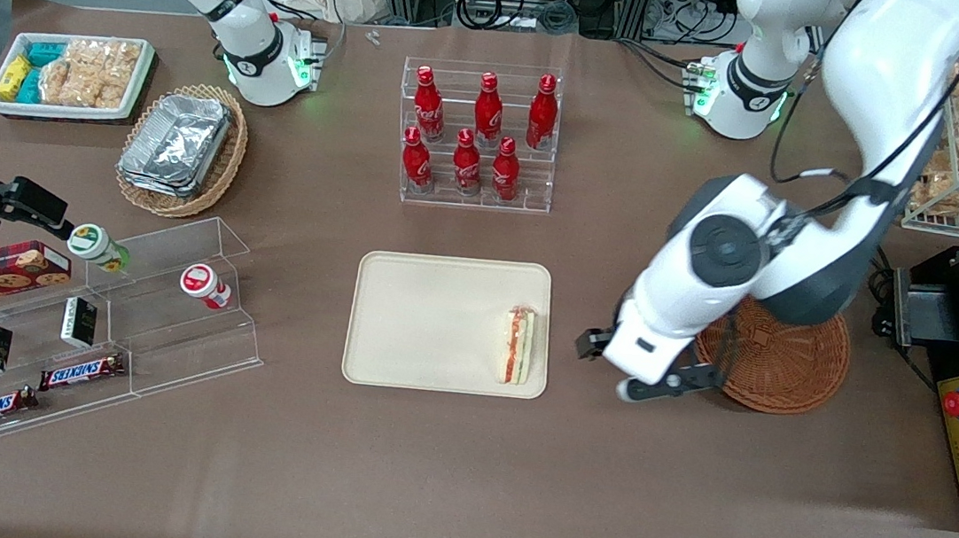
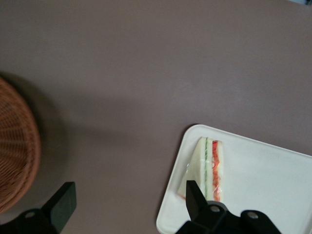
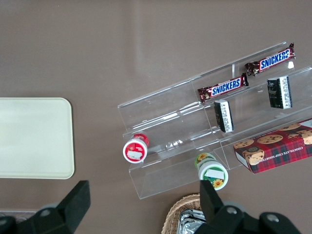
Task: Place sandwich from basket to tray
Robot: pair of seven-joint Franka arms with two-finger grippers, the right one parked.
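A: What is hidden or cut off?

B: The working arm's wrist and forearm cover the basket (image 1: 780, 372) from about 9 to 12 o'clock; only its nearer arc shows. In the left wrist view just an edge of the basket (image 2: 17, 151) shows, and the tray (image 2: 253, 185) runs out of frame.

A: Arm pose?

B: The left arm bends down over the basket, and the claw (image 1: 637, 376) hangs above bare counter (image 1: 457, 481) between the tray (image 1: 438, 323) and the basket. Claw is released: fingers (image 2: 61, 204) spread apart, nothing between them.

A: Containers and contents?

B: The sandwich (image 1: 518, 346) lies on the tray at its 3 o'clock edge, the end toward the working arm, with the red and green filling edge showing. The wrist view gives the same: sandwich (image 2: 207, 168) just inside the tray's rim. The visible part of the basket holds nothing.
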